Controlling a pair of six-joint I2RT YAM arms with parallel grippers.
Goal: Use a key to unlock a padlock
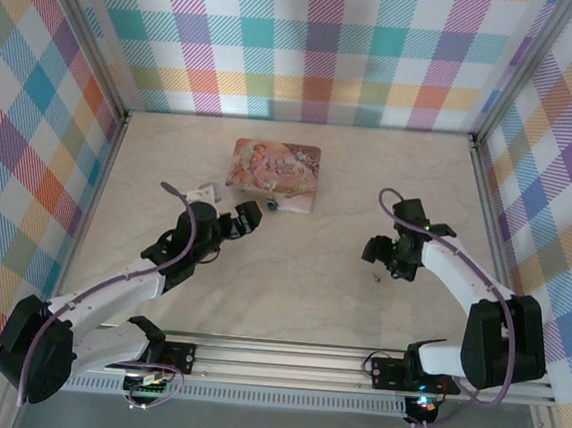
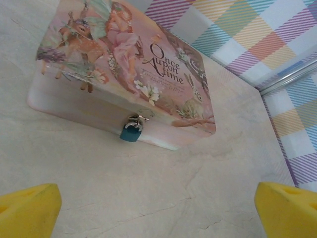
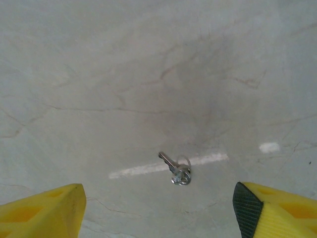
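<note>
The tiny blue padlock [image 2: 131, 132] hangs by its thin shackle from the front clasp of the pink picture tin [image 2: 124, 64]. From above, the padlock [image 1: 272, 204] is a dark speck at the tin's [image 1: 275, 166] near edge. My left gripper [image 1: 248, 219] hovers just short of it, open, with yellow fingertips [image 2: 29, 208] wide apart and nothing between them. The small silvery key [image 3: 174, 168] lies flat on the table with a ring at its head. My right gripper [image 3: 158, 213] is open above it, its fingers [image 3: 277, 210] standing either side of the key without touching it. Seen from above, the key [image 1: 372, 277] lies just below the right gripper [image 1: 381, 252].
A white streak of reflected light runs across the table under the key. Plaid walls [image 1: 312, 36] enclose the back and both sides. A metal rail [image 1: 283, 359] with the arm bases runs along the near edge.
</note>
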